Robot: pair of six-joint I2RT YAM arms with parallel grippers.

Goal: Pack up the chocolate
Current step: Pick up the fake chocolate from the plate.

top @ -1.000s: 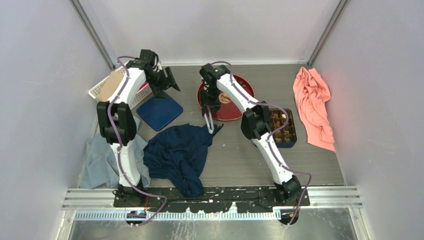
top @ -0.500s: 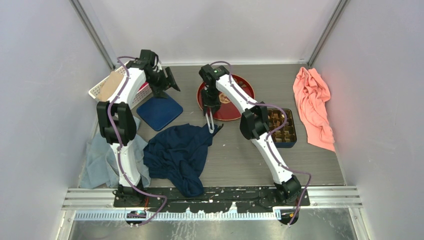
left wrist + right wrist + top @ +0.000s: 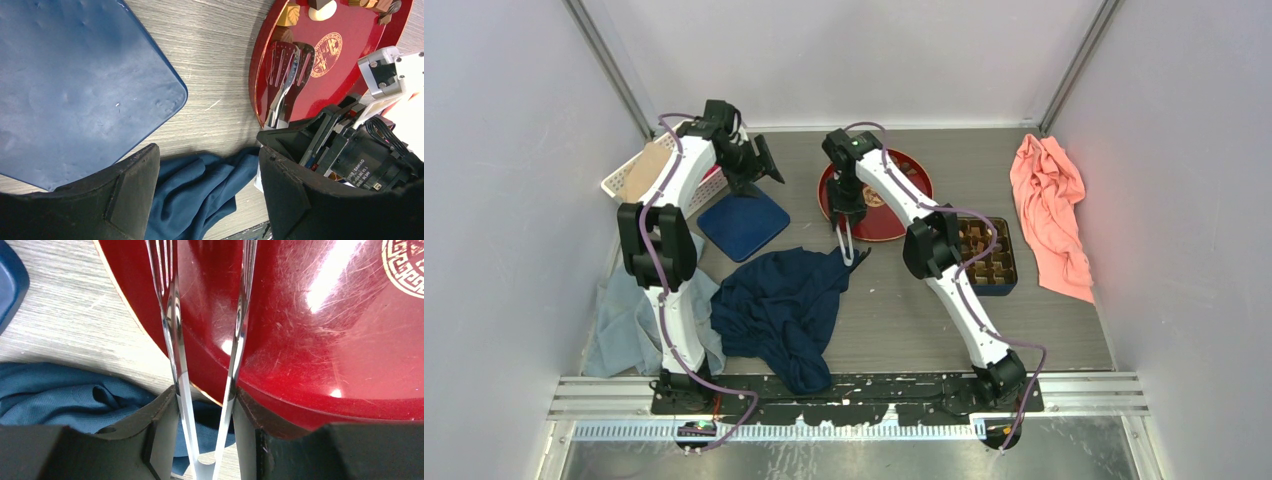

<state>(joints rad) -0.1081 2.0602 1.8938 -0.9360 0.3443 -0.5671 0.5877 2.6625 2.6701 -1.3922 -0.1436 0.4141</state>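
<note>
Chocolate pieces point(image 3: 321, 11), brown and cream, lie on the far part of the red round tray point(image 3: 350, 55); more chocolate sits in the navy gridded box point(image 3: 989, 255). My right gripper point(image 3: 205, 415) holds metal tongs point(image 3: 172, 315), whose two arms reach out over the tray point(image 3: 325, 340). In the left wrist view the tongs' slotted tips point(image 3: 287, 65) hang over the tray's near side, beside a brown piece point(image 3: 282, 34). My left gripper point(image 3: 207, 185) hangs open and empty above the table, between the blue lid point(image 3: 75, 85) and the tray.
A dark blue cloth point(image 3: 784, 305) lies crumpled in the middle, reaching under the tongs' handle. The blue square lid point(image 3: 744, 222) lies left of the tray. A white basket point(image 3: 624, 180) stands far left, a pale cloth point(image 3: 619, 320) near left, a pink cloth point(image 3: 1049, 210) right.
The right arm's elbow has drifted slightly left; the tongs stay over the tray. The left arm has not moved.
</note>
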